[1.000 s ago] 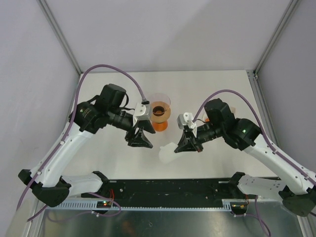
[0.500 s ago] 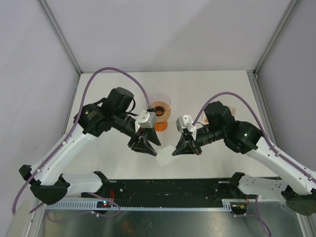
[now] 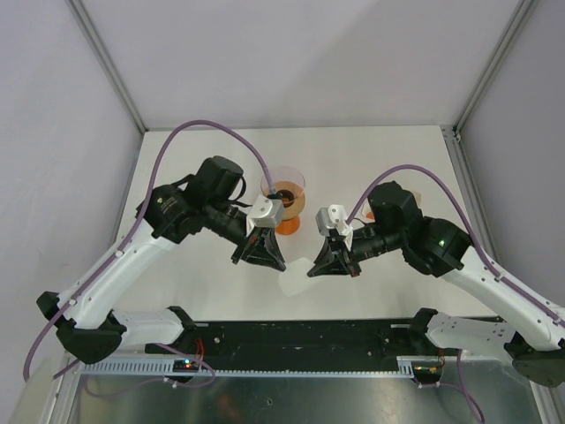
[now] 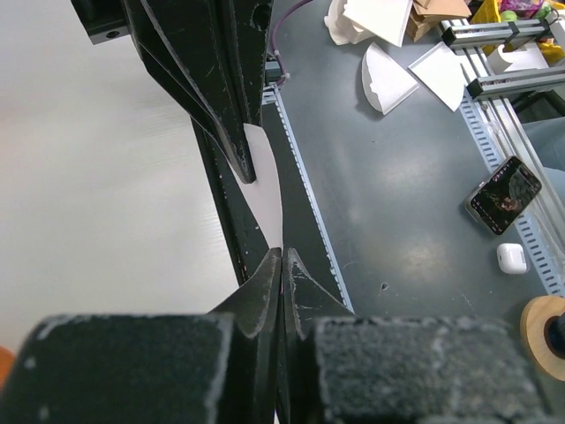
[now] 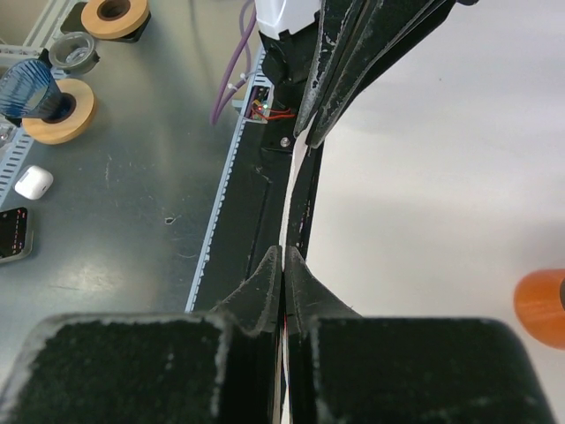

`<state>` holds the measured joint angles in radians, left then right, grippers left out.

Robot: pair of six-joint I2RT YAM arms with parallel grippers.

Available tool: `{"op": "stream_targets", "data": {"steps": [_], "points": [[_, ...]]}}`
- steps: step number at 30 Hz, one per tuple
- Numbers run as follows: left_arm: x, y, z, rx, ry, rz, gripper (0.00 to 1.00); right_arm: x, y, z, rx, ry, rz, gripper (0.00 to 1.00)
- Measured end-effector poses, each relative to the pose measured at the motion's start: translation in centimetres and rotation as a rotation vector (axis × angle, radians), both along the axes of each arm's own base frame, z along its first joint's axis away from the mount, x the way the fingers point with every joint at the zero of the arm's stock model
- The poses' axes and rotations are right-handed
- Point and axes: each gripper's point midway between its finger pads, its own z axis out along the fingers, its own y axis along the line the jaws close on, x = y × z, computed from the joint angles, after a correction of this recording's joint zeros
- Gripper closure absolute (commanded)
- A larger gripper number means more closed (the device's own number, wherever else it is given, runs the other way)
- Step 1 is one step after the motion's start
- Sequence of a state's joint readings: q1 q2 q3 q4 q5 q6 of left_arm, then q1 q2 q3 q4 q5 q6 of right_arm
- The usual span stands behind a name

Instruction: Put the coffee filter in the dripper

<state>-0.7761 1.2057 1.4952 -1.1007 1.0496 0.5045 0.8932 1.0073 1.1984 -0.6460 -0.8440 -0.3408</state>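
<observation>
The coffee filter, a thin white paper piece, hangs above the table between both grippers. My left gripper is shut on its left edge, and my right gripper is shut on its right edge. In the left wrist view the coffee filter runs edge-on into my closed left gripper. In the right wrist view the coffee filter is a thin white line entering my closed right gripper. The clear dripper stands upright on an orange base, just behind the left gripper.
The black rail with both arm bases runs along the near table edge. On the grey bench below lie a phone, an earbud case, spare paper filters and tape rolls. The orange base shows at right in the right wrist view.
My left gripper has moved right towards the filter and closed on its left edge. The right gripper stayed shut on the filter and shifted slightly left.
</observation>
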Motion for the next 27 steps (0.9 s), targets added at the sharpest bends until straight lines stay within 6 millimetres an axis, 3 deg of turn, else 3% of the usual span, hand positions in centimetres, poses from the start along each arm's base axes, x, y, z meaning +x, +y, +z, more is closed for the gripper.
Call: {"op": "stream_targets", "data": {"steps": [4,10,19,23,27], "points": [[0.0,0.0,0.0,0.000,0.000,0.000,0.83,0.0,0.0,0.0,0.000,0.000,0.001,1.00],[0.2,-0.1,0.6,-0.010,-0.019,0.005,0.79,-0.1,-0.1,-0.1,-0.005,0.001,0.002,1.00],[0.3,0.0,1.0,-0.011,-0.033,0.012,0.85,-0.1,-0.1,-0.2,-0.010,0.001,0.003,1.00],[0.4,0.1,0.8,-0.003,-0.032,0.017,0.97,-0.1,-0.1,-0.2,-0.010,0.001,0.002,1.00],[0.3,0.1,0.8,-0.002,-0.031,0.016,1.00,-0.1,-0.1,-0.2,-0.010,0.001,0.002,1.00]]}}
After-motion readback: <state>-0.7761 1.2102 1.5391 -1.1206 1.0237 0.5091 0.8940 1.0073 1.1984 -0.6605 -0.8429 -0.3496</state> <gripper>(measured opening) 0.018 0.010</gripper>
